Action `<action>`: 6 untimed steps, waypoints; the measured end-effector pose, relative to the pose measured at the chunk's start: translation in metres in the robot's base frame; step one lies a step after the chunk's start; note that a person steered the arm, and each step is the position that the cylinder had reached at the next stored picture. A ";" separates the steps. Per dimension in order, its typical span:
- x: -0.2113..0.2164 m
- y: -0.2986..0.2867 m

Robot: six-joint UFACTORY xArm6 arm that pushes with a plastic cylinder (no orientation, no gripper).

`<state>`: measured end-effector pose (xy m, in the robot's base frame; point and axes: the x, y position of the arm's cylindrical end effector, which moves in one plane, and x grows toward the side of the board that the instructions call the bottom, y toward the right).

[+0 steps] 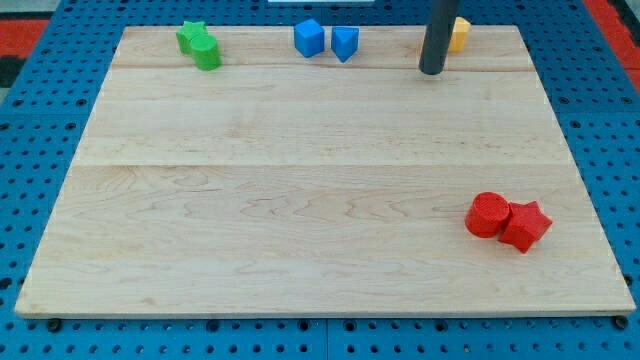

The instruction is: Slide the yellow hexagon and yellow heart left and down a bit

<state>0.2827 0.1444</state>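
Observation:
A yellow block [458, 33] sits near the board's top edge at the view's upper right, partly hidden behind my dark rod; its shape cannot be made out, and I cannot tell whether it is one block or two. My tip [432, 71] rests on the board just left of and slightly below the yellow block, close to or touching it.
Two green blocks [199, 43] touch each other at the upper left. A blue cube [309, 38] and a blue block [345, 43] sit at top centre. A red cylinder [488, 214] and a red star [526, 226] touch at the lower right. The wooden board [300, 200] lies on a blue pegboard.

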 end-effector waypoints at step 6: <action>-0.091 0.111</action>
<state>0.1914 0.2558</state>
